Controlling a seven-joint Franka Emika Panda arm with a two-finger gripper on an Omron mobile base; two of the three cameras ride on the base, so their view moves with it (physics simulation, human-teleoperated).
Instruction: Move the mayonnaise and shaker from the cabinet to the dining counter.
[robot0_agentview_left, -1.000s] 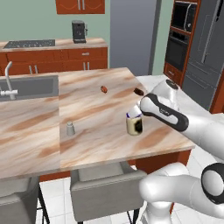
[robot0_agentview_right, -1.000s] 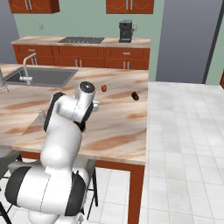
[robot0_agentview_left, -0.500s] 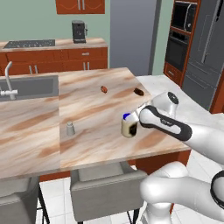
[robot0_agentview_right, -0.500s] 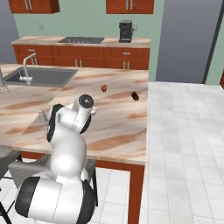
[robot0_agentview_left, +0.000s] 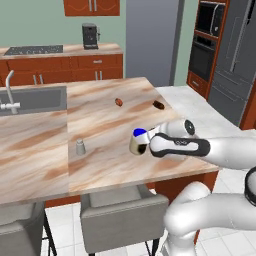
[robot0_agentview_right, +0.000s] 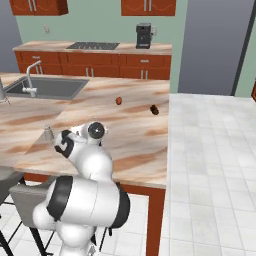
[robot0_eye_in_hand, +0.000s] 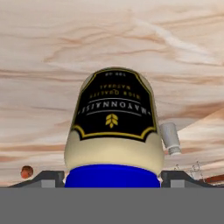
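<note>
we're at the dining counter (robot0_agentview_left: 105, 165), and our gripper (robot0_agentview_left: 144, 143) reaches in low from the right with the mayonnaise (robot0_agentview_left: 138, 141) at its tip, blue lid up, just over or on the marble near the front edge; we can't tell whether the jar's base touches. from the hand camera the mayonnaise (robot0_eye_in_hand: 113, 131) sits between our dark fingertips (robot0_eye_in_hand: 175, 177), one on each side of the blue lid, label upside down in that view. the claw stands wide and looks clamped around the jar. the shaker (robot0_agentview_left: 80, 146) stands upright on the counter to the jar's left, apart from it; in the hand view the shaker (robot0_eye_in_hand: 169, 138) shows just beyond the jar. one small orange-red bit and one small dark brown bit (robot0_agentview_left: 119, 102) lie farther back on the marble, and the sink (robot0_agentview_left: 35, 99) is inset at the far left.
</note>
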